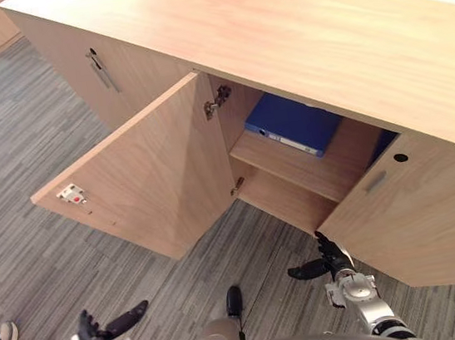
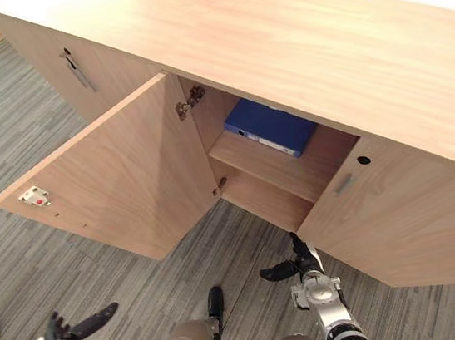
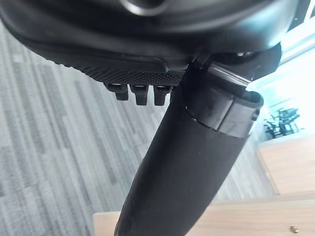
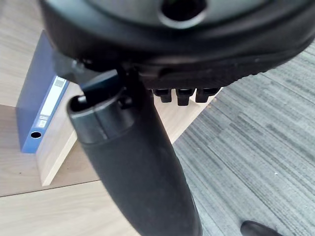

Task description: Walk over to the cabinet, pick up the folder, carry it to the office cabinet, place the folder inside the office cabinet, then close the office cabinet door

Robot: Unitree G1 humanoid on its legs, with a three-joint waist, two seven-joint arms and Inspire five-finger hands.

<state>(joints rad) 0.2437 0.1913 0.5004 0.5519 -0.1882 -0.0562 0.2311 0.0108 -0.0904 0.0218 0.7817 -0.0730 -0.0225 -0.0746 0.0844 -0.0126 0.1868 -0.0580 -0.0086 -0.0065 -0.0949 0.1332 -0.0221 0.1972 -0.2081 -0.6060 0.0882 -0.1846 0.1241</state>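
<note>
The blue folder (image 1: 293, 124) lies flat on the upper shelf (image 1: 316, 173) inside the office cabinet (image 1: 294, 35), toward the shelf's back edge, so the placing looks done and closing is the step in hand. Only the left door stands open. The right hand (image 1: 333, 255) hangs empty with loose fingers, thumb out, just below the right door (image 1: 423, 220). The left hand (image 1: 88, 337), also relaxed and empty, is low, well apart from the left door (image 1: 153, 176). Next, the left door likely needs a flat push on its outer face.
</note>
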